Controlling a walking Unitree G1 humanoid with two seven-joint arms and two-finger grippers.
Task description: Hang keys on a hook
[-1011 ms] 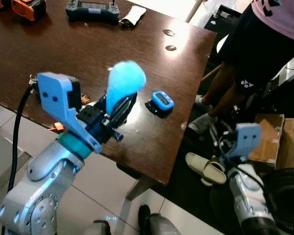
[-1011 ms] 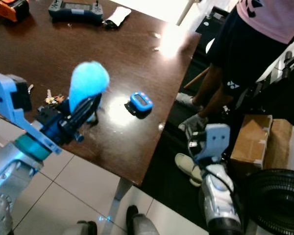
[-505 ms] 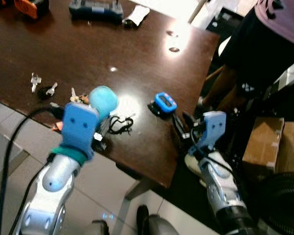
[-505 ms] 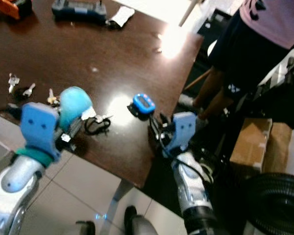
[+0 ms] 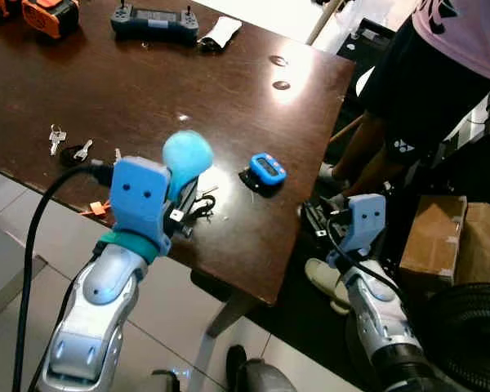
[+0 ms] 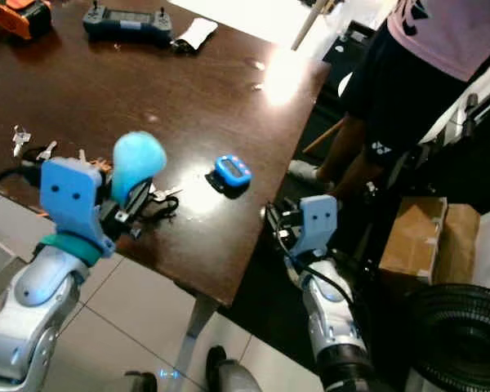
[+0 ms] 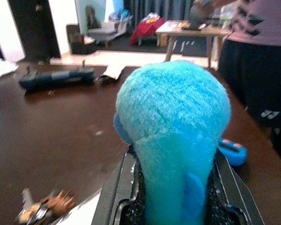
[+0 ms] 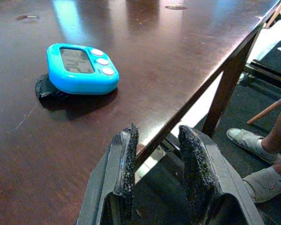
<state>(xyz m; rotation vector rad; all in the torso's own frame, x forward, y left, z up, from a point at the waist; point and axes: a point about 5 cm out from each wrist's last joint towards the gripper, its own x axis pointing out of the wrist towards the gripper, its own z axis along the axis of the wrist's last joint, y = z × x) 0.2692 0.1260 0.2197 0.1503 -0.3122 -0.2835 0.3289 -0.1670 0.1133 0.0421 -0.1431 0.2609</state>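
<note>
Dark glossy bench (image 5: 106, 73) in a tiled room, a person (image 5: 441, 65) standing at its far corner by a cardboard box (image 5: 437, 237). Left end effector (image 5: 184, 192) low over the near edge, clenched on the blue pompom (image 5: 187, 153) of the keys; black loop (image 5: 198, 208) and metal bits trailing onto the wood beneath. Right end effector (image 8: 157, 154) off the bench edge, released, fingers parted on nothing, blue timer (image 5: 265, 169) near. No hook made out anywhere. Likely trouble: soft fluff slipping from the grip during carry, dangling loop snagging the bench edge, loose keys (image 5: 69, 147) further along mistaken for the target, collision with the person nearby
</note>
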